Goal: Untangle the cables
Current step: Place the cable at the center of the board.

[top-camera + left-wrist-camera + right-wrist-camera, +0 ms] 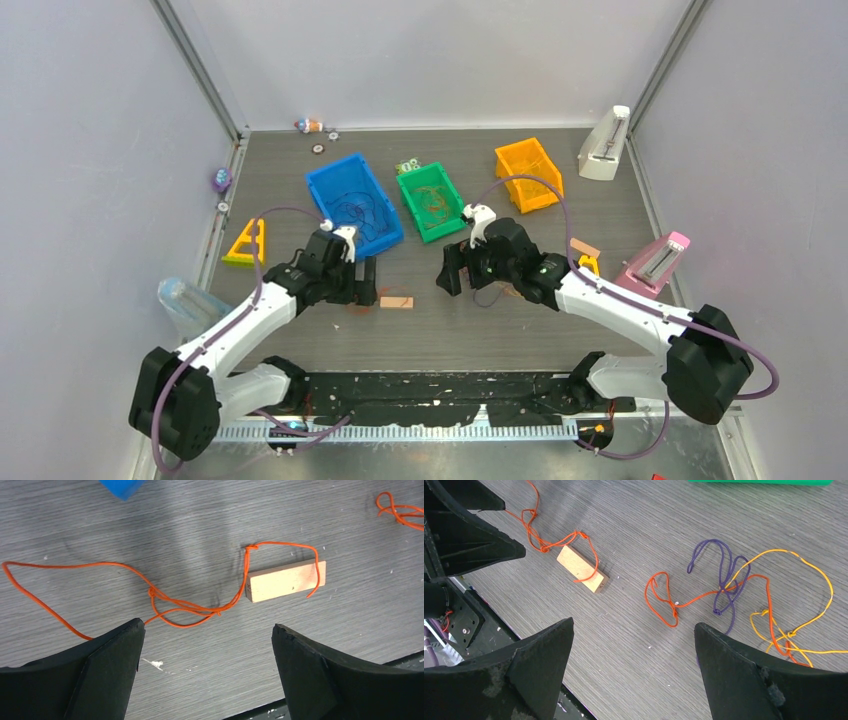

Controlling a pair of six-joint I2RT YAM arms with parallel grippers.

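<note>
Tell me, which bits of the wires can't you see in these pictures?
- Left wrist view: the orange cable has one end slipping behind a finger of the left gripper; a second orange cable is cut by the right edge.
- Right wrist view: the yellow cable passes behind a finger of the right gripper and off the right edge.
- Top view: the cables in the blue bin are too small to count.

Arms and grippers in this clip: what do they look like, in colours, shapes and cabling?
Both arms, left arm and right arm, have white links with bulky black joints and black wrists. A mauve hose loops along each. The left gripper and right gripper carry matte black, wedge-shaped fingers; the right's look scuffed. No markings readable.
</note>
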